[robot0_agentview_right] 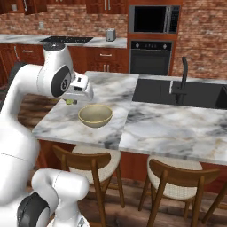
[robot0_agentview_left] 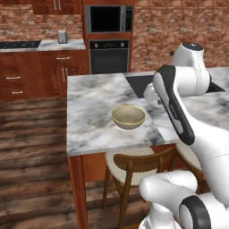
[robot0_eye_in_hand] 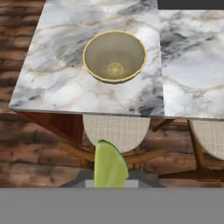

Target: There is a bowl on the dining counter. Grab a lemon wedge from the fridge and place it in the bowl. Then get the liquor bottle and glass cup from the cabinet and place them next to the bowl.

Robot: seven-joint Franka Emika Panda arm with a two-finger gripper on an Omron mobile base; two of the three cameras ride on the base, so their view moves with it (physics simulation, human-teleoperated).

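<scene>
At the bottom centre of my hand view, I see the gripper (robot0_eye_in_hand: pixel 110 181) clamped on the lemon wedge (robot0_eye_in_hand: pixel 109 165). Beyond it, upper centre, the empty bowl (robot0_eye_in_hand: pixel 114 56) sits on the marble dining counter (robot0_eye_in_hand: pixel 52 78), stools (robot0_eye_in_hand: pixel 116 131) tucked beneath.

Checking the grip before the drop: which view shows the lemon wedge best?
The hand view: the lemon wedge rises large and unblocked at the bottom. The right base view shows a small yellow-green bit under the hand; in the left base view the arm covers it.
</scene>
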